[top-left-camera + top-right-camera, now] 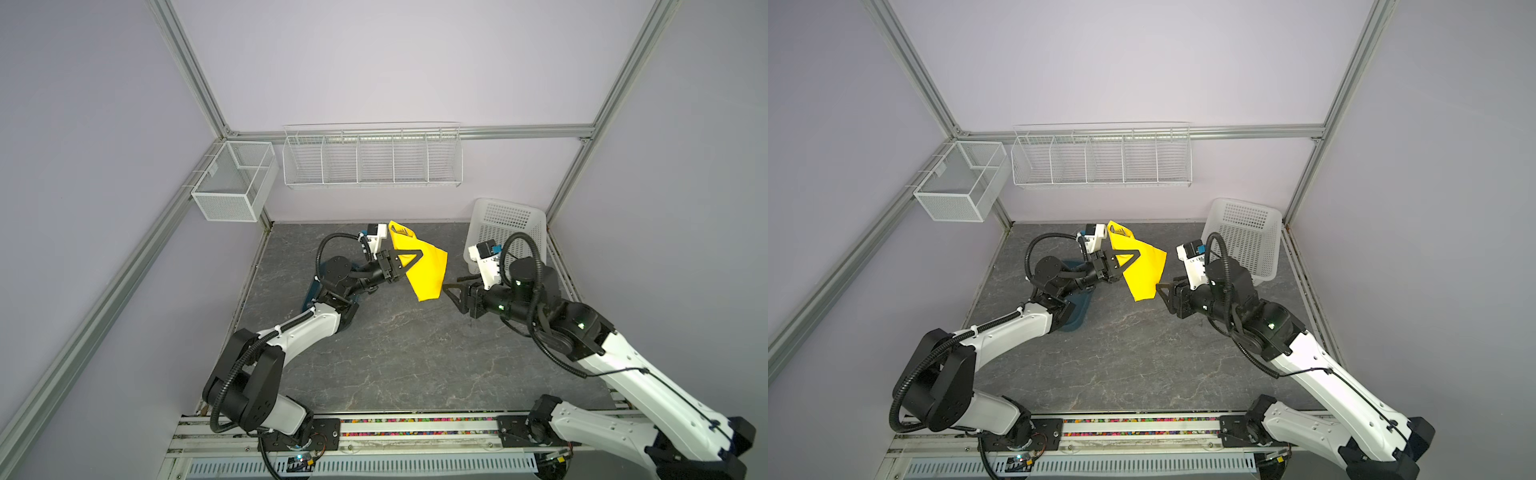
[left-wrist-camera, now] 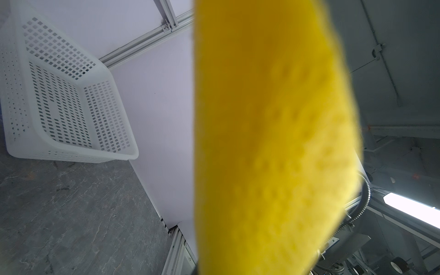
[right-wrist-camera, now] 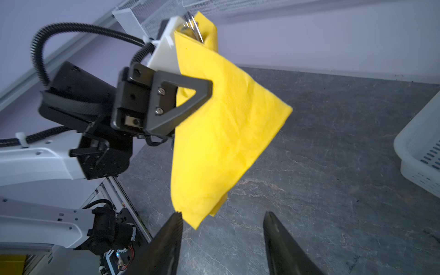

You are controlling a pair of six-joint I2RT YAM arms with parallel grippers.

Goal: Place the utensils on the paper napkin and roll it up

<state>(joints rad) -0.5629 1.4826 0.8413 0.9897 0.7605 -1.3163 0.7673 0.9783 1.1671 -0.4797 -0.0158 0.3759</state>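
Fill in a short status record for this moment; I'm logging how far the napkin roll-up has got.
napkin: yellow, wrapped loosely around the utensils, held in the air above the table
utensils: metal ends poke out of the napkin's upper end
left gripper: shut on the napkin
right gripper: open, close to the napkin's lower corner, not gripping it
basket: white, leaning in the back right corner

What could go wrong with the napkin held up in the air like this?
1. The paper napkin hangs loosely folded in mid-air from the shut left gripper. The utensils, showing only at its upper end, may slide out.
2. The open right gripper sits by the hanging corner. Its fingers might catch a single layer and tear or unfold it.
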